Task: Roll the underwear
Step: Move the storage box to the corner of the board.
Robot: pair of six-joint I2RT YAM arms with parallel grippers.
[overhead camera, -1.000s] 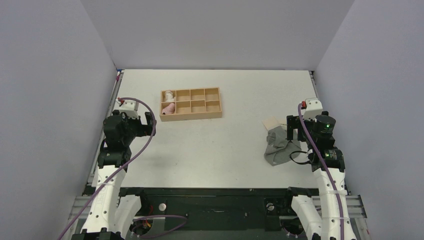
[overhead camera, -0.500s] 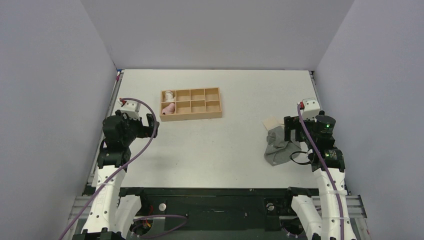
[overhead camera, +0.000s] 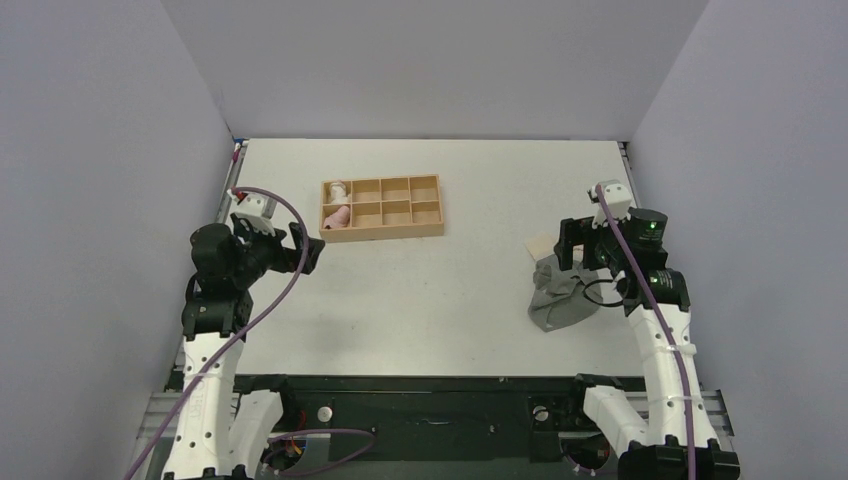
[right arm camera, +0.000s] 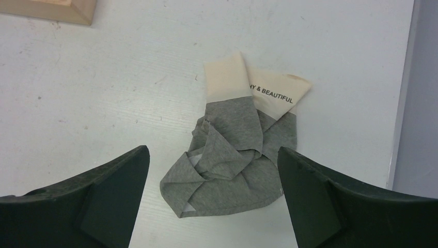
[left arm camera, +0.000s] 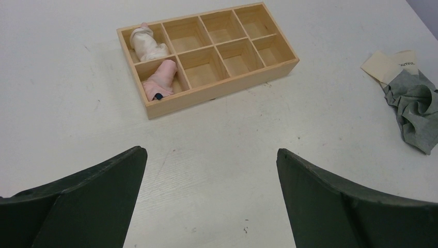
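Lying crumpled near right table (overhead camera: 450, 290) edge: underwear (right arm camera: 232, 160)

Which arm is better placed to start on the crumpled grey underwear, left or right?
Right. The right end effector hangs open directly above the underwear, which lies between its fingers in the wrist view. The left end effector, also open, is across the table near the wooden tray.

Only one print can be read: black capitals "& BEAUTIFUL" on the pale beige strip (right arm camera: 276, 95) at the far edge of the underwear (right arm camera: 232, 170). A fold hides the letters before the ampersand.
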